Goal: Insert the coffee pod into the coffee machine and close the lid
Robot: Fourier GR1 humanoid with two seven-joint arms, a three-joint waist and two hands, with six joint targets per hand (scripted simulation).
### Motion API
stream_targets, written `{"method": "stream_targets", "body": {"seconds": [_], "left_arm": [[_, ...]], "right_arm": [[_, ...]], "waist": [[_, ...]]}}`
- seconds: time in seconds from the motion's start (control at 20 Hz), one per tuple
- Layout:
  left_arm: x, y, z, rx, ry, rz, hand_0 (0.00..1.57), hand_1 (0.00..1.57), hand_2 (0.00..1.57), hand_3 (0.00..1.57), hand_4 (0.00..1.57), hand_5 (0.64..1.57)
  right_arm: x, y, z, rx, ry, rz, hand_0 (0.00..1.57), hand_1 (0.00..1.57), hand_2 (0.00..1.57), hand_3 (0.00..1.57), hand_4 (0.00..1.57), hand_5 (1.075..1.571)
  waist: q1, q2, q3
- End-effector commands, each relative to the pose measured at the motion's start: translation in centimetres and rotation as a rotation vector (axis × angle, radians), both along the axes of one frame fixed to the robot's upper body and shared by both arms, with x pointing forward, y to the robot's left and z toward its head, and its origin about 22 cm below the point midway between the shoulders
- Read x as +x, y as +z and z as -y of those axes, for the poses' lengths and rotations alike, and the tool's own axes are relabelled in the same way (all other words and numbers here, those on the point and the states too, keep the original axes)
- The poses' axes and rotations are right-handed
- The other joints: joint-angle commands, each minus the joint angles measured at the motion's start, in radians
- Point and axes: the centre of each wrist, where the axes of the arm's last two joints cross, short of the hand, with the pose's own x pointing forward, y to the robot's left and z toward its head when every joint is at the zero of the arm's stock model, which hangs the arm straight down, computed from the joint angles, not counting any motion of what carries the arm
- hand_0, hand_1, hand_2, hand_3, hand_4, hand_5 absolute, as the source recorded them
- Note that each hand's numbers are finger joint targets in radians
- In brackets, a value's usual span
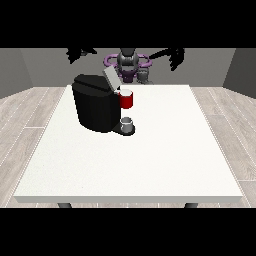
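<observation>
The coffee machine (97, 105) stands on the tabletop (165, 150) toward ten o'clock of its middle, its lid (111, 76) tilted up and open — ready, I judge, to take a pod. A red thing at the machine (127, 99) sits at its three-o'clock side, and below it a grey thing (127, 122) rests on the machine's base; whether that is the pod I cannot tell. Behind, at twelve o'clock, the robot (129, 62) has both arms raised and spread — the hand at the view's left (79, 53) and the hand at the view's right (175, 57) are well apart from the machine, holding nothing. How their fingers lie I cannot tell. Insertion and lid-closing look not yet done.
</observation>
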Motion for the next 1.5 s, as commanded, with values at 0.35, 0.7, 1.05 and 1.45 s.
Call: {"method": "stream_targets", "body": {"seconds": [0.35,0.7,1.05,1.45], "left_arm": [[-4.2,-5.5,2.1,-0.234,-0.017,-0.056,0.00,0.00,0.00,0.00,0.00,1.571],[-6.0,-6.1,2.2,-0.345,0.006,-0.130,0.00,0.00,0.00,0.00,0.03,1.571],[-7.1,-4.4,2.8,-0.353,-0.056,-0.027,0.00,0.00,0.00,0.00,0.11,1.571],[-8.0,-2.1,0.4,-0.359,0.056,0.026,0.00,0.00,0.00,0.00,0.00,1.571]], "right_arm": [[2.7,3.6,0.0,-0.067,0.078,0.071,0.00,0.00,0.00,0.00,0.00,1.571],[2.7,3.0,-1.8,-0.101,0.153,-0.007,0.00,0.00,0.00,0.00,0.16,1.571],[5.9,4.0,-0.4,-0.084,0.097,0.039,0.00,0.00,0.00,0.00,0.00,1.571],[7.3,4.0,-2.2,-0.060,0.197,0.057,0.00,0.00,0.00,0.00,0.00,1.571]], "waist": [[0.164,-0.007,0.0009],[0.193,-0.049,0.0010],[0.264,0.058,0.0012],[0.181,0.152,0.0009]]}}
